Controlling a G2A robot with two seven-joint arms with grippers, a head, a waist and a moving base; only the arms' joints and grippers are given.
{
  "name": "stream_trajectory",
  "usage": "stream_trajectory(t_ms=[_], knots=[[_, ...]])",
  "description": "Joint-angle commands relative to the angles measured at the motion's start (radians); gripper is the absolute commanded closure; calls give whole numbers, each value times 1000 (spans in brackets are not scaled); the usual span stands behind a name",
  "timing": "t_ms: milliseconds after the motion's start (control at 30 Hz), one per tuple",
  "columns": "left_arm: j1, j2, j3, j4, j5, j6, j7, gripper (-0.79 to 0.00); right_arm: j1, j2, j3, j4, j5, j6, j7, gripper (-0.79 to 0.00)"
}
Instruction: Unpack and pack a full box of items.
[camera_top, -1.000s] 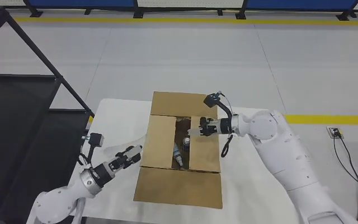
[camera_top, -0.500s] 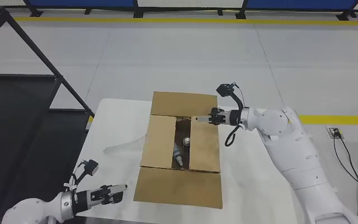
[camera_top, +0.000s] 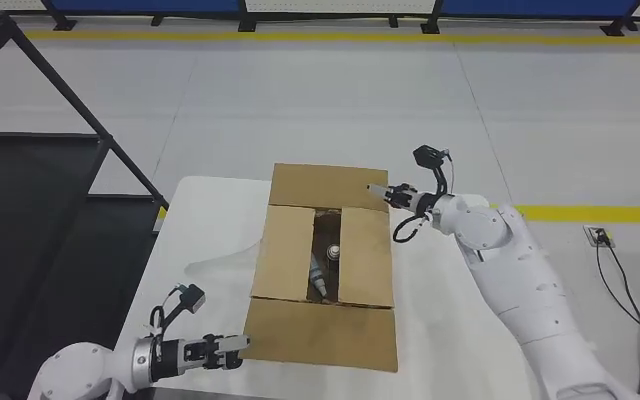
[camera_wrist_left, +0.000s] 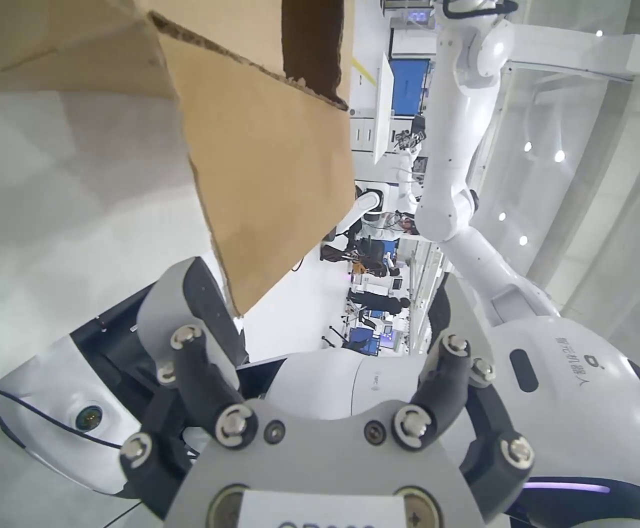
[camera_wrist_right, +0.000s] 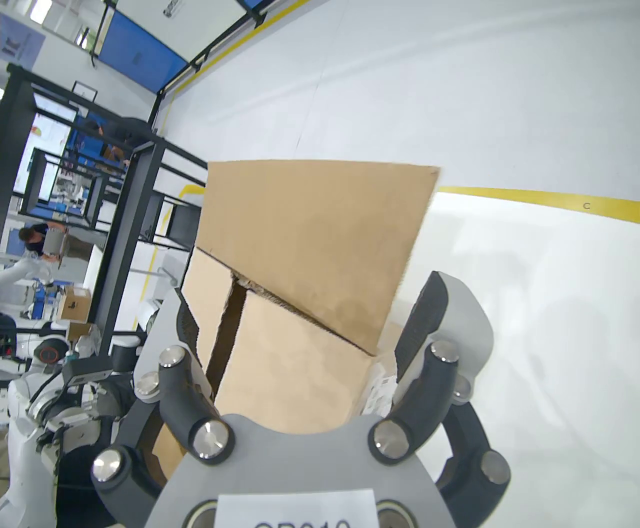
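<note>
A brown cardboard box (camera_top: 325, 265) stands in the middle of the white table (camera_top: 210, 230). Its far and near flaps lie spread out, and the two side flaps leave a narrow gap. Through the gap show a white-capped bottle (camera_top: 335, 251) and a second bottle (camera_top: 318, 273). My left gripper (camera_top: 236, 351) is open at the near flap's left corner; in the left wrist view that flap corner (camera_wrist_left: 240, 280) sits between the fingers of the left gripper (camera_wrist_left: 325, 300). My right gripper (camera_top: 381, 190) is open at the box's far right corner, where the box (camera_wrist_right: 300, 250) lies just beyond the right gripper (camera_wrist_right: 310, 310).
A black metal rack (camera_top: 60, 210) stands close against the table's left side. Bare table runs along the box's left and right sides. The floor beyond the table carries a yellow line (camera_top: 580, 213).
My left gripper swung from the box's left side down to the near flap's left corner. My right gripper drew back from the right side flap to the far right corner.
</note>
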Motion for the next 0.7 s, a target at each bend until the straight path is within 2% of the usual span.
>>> stream_trajectory(t_ms=[0, 200, 300, 500, 667], knots=[[1, 2, -1, -5, -38, 12, 8, -785, 19, -8, -15, 45, -2, 15, -20, -785], [0, 7, -1, -34, -94, 33, 43, -785, 105, -47, -80, 232, 30, -2, -25, -785], [-3, 10, 1, -42, -108, 40, 71, -785, 153, -73, -113, 327, 60, -55, -11, -785], [-10, 12, 4, -57, -143, 54, 162, -785, 223, -113, -128, 493, 178, -257, 32, -785], [-18, 14, 12, -66, -169, 64, 231, -785, 262, -126, -109, 585, 271, -413, 93, -785]])
